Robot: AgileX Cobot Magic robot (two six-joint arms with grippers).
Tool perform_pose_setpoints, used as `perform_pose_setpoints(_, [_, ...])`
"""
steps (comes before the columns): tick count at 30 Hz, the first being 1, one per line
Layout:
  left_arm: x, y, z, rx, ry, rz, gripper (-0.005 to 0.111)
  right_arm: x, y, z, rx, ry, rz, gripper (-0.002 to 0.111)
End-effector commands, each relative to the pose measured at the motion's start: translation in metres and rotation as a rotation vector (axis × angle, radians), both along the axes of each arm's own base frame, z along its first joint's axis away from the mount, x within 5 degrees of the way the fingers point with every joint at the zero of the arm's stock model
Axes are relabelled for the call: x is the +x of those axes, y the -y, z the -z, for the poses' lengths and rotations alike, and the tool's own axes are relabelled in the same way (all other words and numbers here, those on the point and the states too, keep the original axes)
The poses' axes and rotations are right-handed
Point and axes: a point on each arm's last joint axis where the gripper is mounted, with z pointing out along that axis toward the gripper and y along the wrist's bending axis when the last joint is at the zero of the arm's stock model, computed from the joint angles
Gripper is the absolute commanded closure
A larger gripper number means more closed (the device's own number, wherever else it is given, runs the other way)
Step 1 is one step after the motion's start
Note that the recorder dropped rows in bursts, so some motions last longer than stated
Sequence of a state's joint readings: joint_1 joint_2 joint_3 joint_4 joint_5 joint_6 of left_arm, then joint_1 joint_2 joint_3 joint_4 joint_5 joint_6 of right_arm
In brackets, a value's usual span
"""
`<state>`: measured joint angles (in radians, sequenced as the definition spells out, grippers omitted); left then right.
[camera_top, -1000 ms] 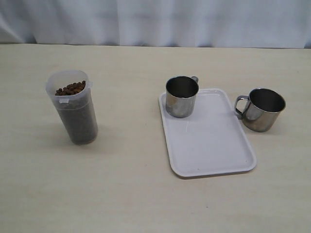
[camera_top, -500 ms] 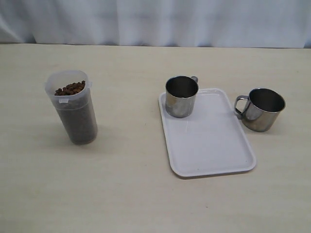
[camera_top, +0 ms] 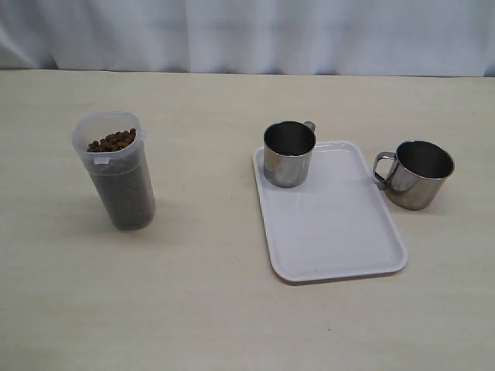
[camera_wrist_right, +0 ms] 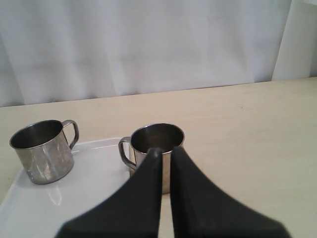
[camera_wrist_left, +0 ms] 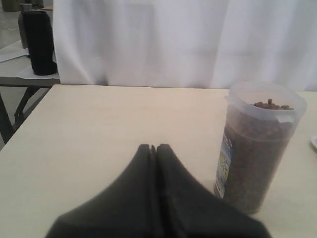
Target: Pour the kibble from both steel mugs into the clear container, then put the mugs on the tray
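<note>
Seeing left gripper [camera_wrist_left: 153,148] clenched, black fingers [camera_wrist_left: 138,188] pressed flat together, nothing between them. Same for right gripper [camera_wrist_right: 163,151]: pinched closed on air. Ahead of the left tips, bare table [camera_wrist_left: 99,119], then clear container [camera_wrist_left: 257,148] upright off to one side, apart from the fingers, packed with kibble [camera_wrist_left: 270,104] nearly to the rim. Ahead of the right tips, off-tray steel mug [camera_wrist_right: 158,135] upright, not touched; gap hard to judge from the wrist view. From the exterior view: container on the left of the table, tray [camera_top: 332,224] right of centre, well apart from it. On-tray steel mug [camera_top: 288,153] upright at the tray's far left corner, handle pointing away. Off-tray mug on the table just beside the tray's right edge, handle toward the tray; cannot tell if handle touches rim. White curtain [camera_top: 247,35] behind.
</note>
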<state>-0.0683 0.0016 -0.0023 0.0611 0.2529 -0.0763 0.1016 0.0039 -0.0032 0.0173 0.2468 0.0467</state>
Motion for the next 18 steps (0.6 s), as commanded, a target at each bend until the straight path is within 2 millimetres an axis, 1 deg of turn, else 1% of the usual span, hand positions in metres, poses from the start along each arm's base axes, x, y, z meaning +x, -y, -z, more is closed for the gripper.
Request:
perform_pose_setpoints(1, [-0.0002, 0.0019, 0.0010, 0.032, -0.002, 0.026, 0.107, -0.0002, 0.0003, 0.0010, 0.004, -0.001, 0.006, 0.104])
perform_pose_setpoints(9, [-0.0008, 0.0019, 0.0039, 0.021, -0.035, 0.024, 0.107, -0.0002, 0.0003, 0.0010, 0.004, -0.001, 0.006, 0.104])
perform_pose_setpoints(18, [-0.0007, 0.0019, 0.0035, 0.021, -0.031, 0.024, 0.107, -0.0002, 0.0003, 0.0010, 0.004, -0.001, 0.006, 0.104])
